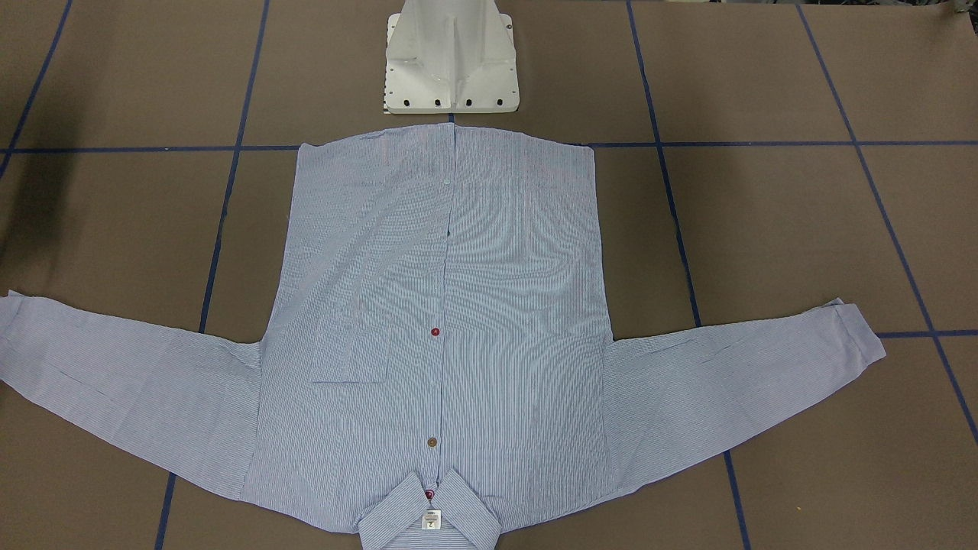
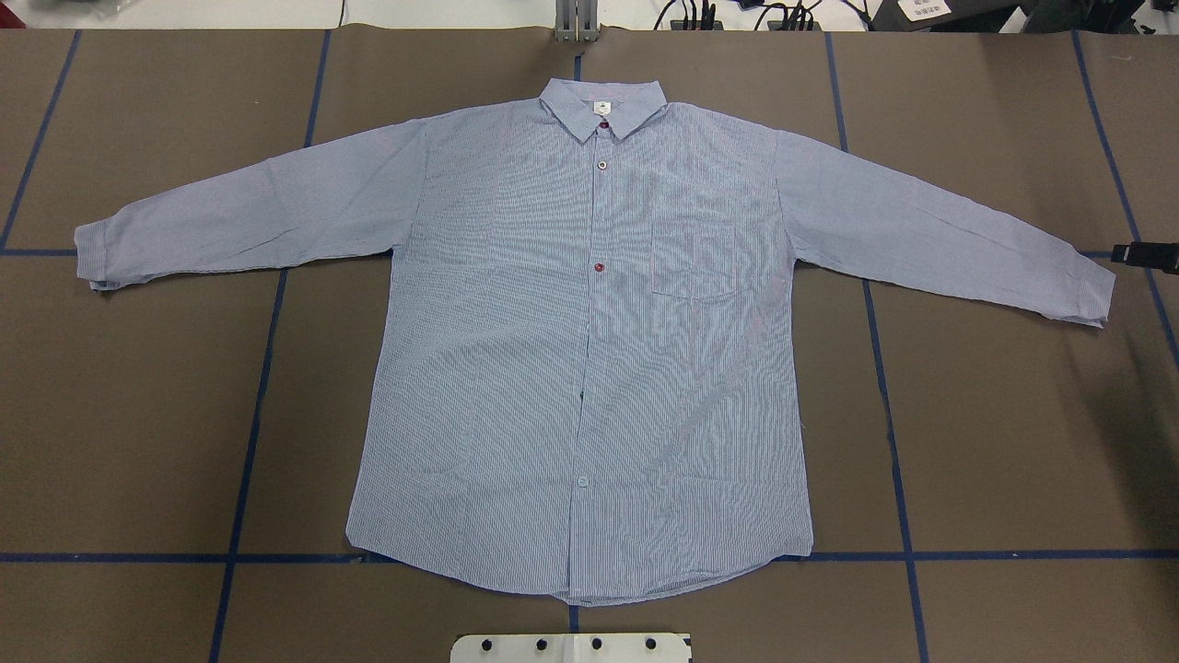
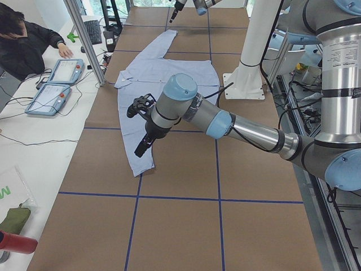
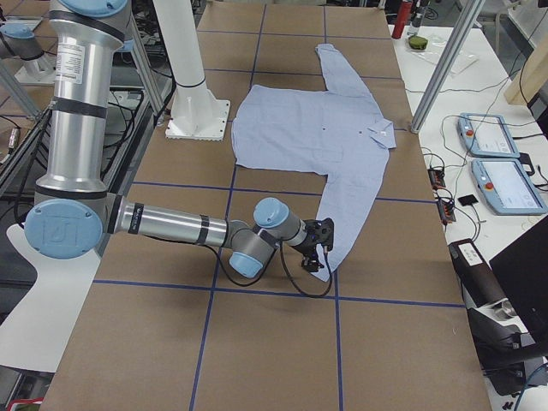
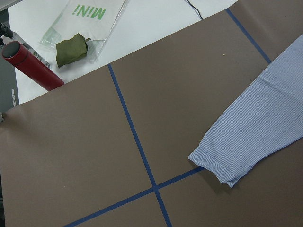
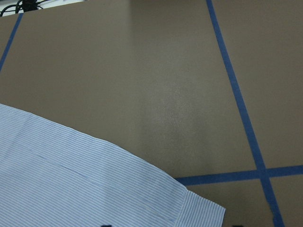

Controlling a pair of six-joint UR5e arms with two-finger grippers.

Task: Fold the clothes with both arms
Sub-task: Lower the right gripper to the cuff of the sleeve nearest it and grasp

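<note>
Overhead exterior view: the shirt [image 2: 589, 368] lies flat and face up in the middle of the desk [image 2: 138, 414]. It is buttoned, w/ the hem toward the robot's edge, the collar [image 2: 603, 106] toward the far edge and both sleeves spread out to the desk ends.

The fabric looks thin and light. I judge it soft, w/o any stiffness, so it will sag and drag if lifted at one point only, and it probably slides easily on the desk. The best hold, I think, is a pinch on the thicker places, e.g. the cuffs or shoulder seams, both sides at once.

In the exterior left view the left gripper [image 3: 141, 148] hangs above the desk close to the left cuff [image 5: 215, 165], apparently not touching. The right gripper [image 4: 315, 261] is low, just beside the right cuff [image 6: 199, 210] — contact I cannot tell. Both cuffs lie flat on the desk, so probably no cloth is held; the right gripper's jaws stand wide apart, but how far apart the left one's stand I cannot tell.
</note>
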